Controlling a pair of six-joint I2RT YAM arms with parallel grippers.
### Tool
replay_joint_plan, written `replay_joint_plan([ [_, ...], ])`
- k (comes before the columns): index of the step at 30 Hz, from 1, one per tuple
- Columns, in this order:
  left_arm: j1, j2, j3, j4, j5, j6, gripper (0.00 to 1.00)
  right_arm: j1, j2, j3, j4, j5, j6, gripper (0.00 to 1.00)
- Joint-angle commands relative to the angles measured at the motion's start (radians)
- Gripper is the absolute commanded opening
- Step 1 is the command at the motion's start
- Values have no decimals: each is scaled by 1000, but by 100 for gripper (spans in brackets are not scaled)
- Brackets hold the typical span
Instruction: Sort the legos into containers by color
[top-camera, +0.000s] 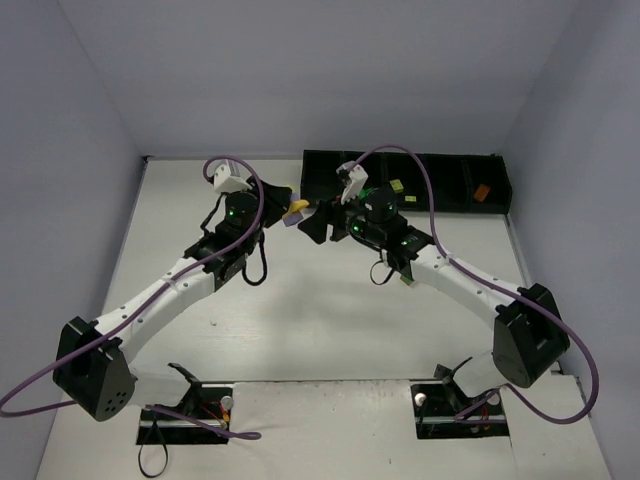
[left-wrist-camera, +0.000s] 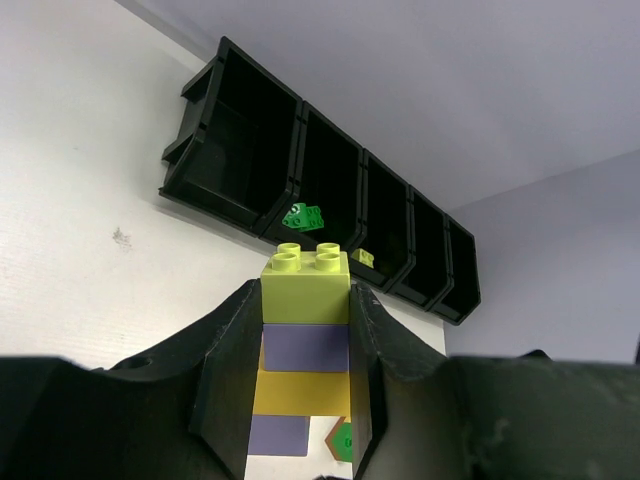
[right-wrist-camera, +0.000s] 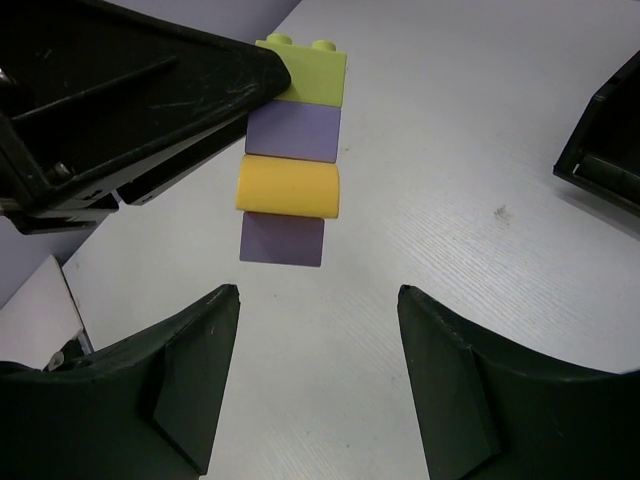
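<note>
My left gripper (left-wrist-camera: 305, 300) is shut on a stack of legos (left-wrist-camera: 305, 330), which from the top down is lime green, lavender, yellow and lavender. It holds the stack in the air (top-camera: 297, 211) over the table, near the left end of the containers (top-camera: 440, 157). My right gripper (right-wrist-camera: 318, 300) is open and empty. It faces the stack (right-wrist-camera: 293, 150) from a short way off without touching it. A dark green brick (left-wrist-camera: 303, 216) lies in the second compartment and a lime green one (left-wrist-camera: 365, 258) in the third. An orange brick (top-camera: 481, 192) lies in a compartment at the right.
The black tray (left-wrist-camera: 250, 130) runs along the back wall, its openings facing the arms. Its left corner (right-wrist-camera: 605, 140) shows at the right edge of the right wrist view. A left gripper finger (right-wrist-camera: 130, 90) fills the upper left of that view. A small green and brown object (left-wrist-camera: 345, 440) shows below the stack.
</note>
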Motion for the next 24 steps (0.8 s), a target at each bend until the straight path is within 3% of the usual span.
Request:
replay_joint_plan([
  [1, -9, -14, 41, 99, 8, -10, 0, 5, 11, 70, 101, -33, 15, 61],
  [17, -20, -7, 29, 148, 4, 33, 0, 13, 69, 125, 121, -63, 35, 60],
  [24, -22, -7, 26, 157, 10, 41, 0, 13, 82, 122, 136, -58, 40, 48],
])
